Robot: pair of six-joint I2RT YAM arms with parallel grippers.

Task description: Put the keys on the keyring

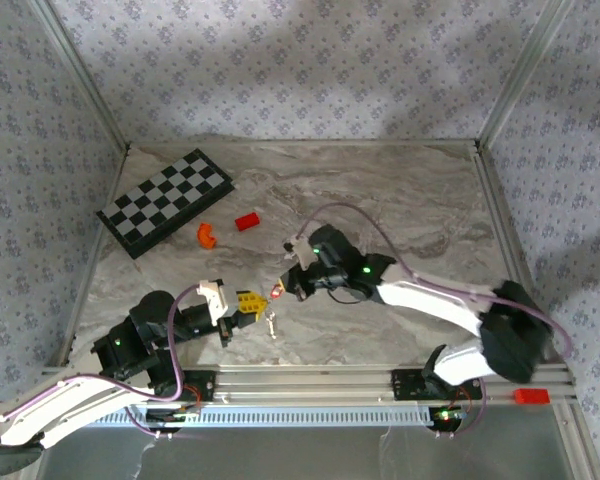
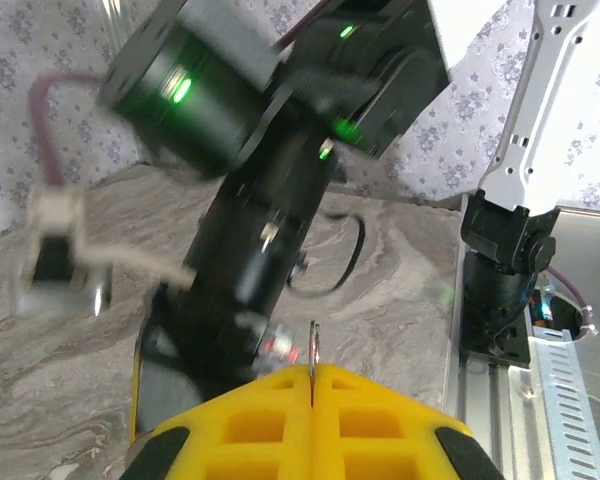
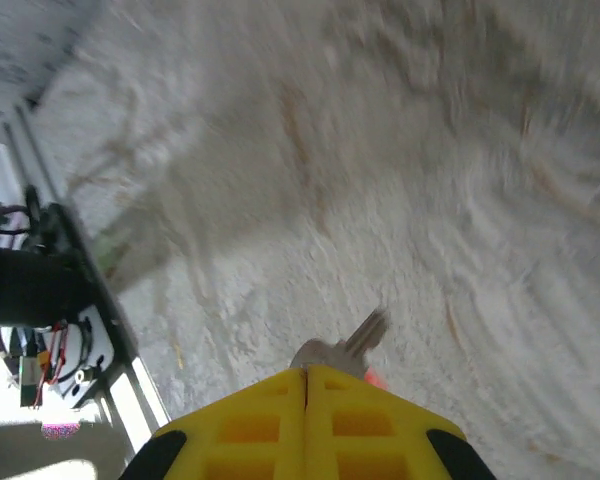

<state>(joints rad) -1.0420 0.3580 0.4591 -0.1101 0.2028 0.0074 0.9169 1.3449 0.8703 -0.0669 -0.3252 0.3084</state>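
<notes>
At near left, the left tool is closed on a thin metal sliver seen edge-on. It is probably the keyring, though the wrist view is too tight to be sure. Just right of it the keys hang well above the table, and the right tool is clamped on one key beside the red tag. Both parts are gripped and held close together, so I judge the threading itself is what remains.

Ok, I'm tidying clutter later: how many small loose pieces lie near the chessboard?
2. An orange curved piece lies just right of the chessboard, clear of its edge. A red block lies a little further right and slightly farther back. Others may be hidden.
</notes>
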